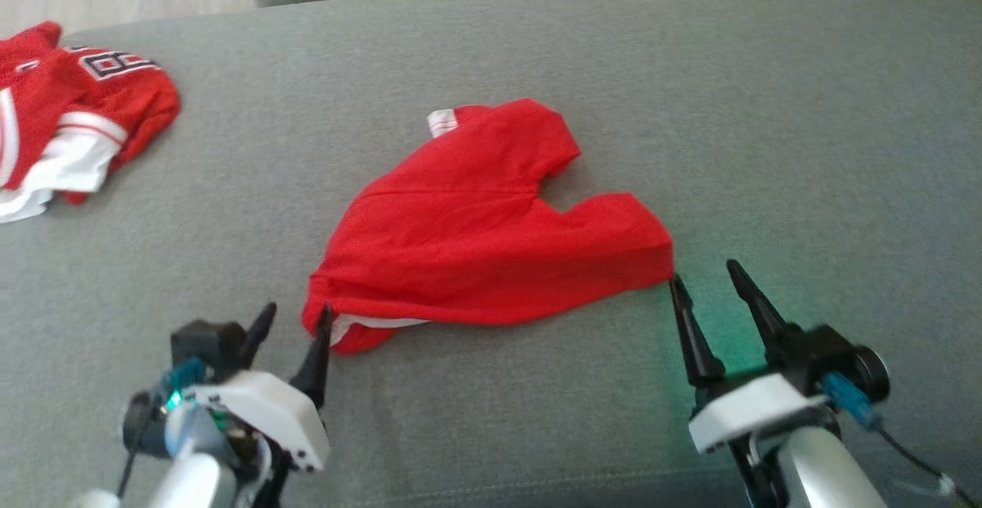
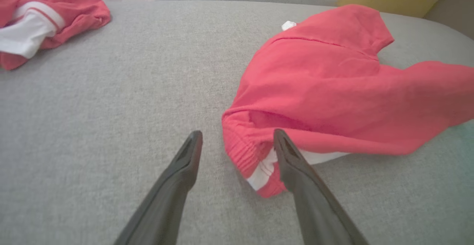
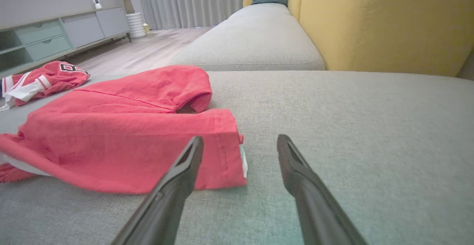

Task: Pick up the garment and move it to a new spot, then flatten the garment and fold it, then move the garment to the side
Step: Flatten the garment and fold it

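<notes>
While the red garment (image 1: 491,224) lies rumpled mid-cushion on the grey sofa (image 1: 690,70), well apart from a second red jersey (image 1: 77,117) at far left, both grippers sit at its near corners, apparently placed to take an end each for flattening. The left gripper (image 1: 298,310) has jaws wide apart, one finger at, perhaps touching, the ribbed band; the right gripper (image 1: 703,273) is likewise spread beside the hem. Neither holds anything.
</notes>
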`<state>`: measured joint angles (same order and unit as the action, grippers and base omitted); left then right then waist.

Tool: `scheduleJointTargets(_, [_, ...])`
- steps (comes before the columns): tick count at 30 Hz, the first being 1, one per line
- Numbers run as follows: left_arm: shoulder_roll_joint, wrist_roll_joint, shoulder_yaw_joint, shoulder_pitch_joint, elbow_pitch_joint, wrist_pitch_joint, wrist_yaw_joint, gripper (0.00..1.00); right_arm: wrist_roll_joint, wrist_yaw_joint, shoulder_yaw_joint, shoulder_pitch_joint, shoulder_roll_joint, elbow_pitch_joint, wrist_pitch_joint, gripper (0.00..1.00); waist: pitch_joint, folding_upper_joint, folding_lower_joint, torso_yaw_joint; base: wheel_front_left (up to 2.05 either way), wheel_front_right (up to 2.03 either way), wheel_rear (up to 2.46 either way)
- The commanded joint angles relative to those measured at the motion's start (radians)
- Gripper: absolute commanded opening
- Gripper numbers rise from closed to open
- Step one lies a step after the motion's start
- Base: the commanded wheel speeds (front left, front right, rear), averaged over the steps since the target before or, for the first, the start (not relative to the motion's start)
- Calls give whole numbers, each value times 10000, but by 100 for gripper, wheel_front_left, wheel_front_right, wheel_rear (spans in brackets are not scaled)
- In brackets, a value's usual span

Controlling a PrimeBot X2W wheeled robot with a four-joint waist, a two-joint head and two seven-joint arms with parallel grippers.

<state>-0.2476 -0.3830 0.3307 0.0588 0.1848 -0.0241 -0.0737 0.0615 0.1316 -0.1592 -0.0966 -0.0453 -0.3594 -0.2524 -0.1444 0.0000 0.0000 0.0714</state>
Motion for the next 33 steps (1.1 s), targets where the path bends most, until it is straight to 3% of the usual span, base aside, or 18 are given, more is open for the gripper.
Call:
scheduleJointTargets(1, [-64,-52,-411,89,-373,161,-72,100,-87,-9,-282,-553,-49,99,-91,100,18,0,0,-153,0,0,0])
scheduleJointTargets(10, [592,-63,-173,-556,-854,1120,-385,100,-55,-9,-559,-1855,-134,-2272,201,100,13,0,0,-933,0,0,0])
scheduleJointTargets(18, [742,-67,-192,-728,-1105,1588,-572,100,-63,-9,-430,-2201,-224,-3174,103,100,86,0,0,-1184,0,0,0])
scheduleJointTargets(19, [740,-65,-197,-733,-1137,1613,-589,100,-53,-9,-499,-2226,-219,-3232,89,93,99,0,0,-1184,0,0,0])
scheduleJointTargets(21, [736,-70,-213,-745,-1196,1657,-624,100,-13,-9,-662,-2269,-207,-3252,50,49,127,0,0,-1169,0,0,0])
scheduleJointTargets(24, [722,-87,-231,-773,-1260,1686,-667,100,220,-9,-827,-2295,-184,-3087,-14,0,165,0,0,-1137,0,0,0])
scheduleJointTargets(33, [740,-143,-187,-843,-1438,1778,-726,100,1968,-9,-1283,-2392,-215,-1513,326,0,229,0,0,-1238,0,0,0])
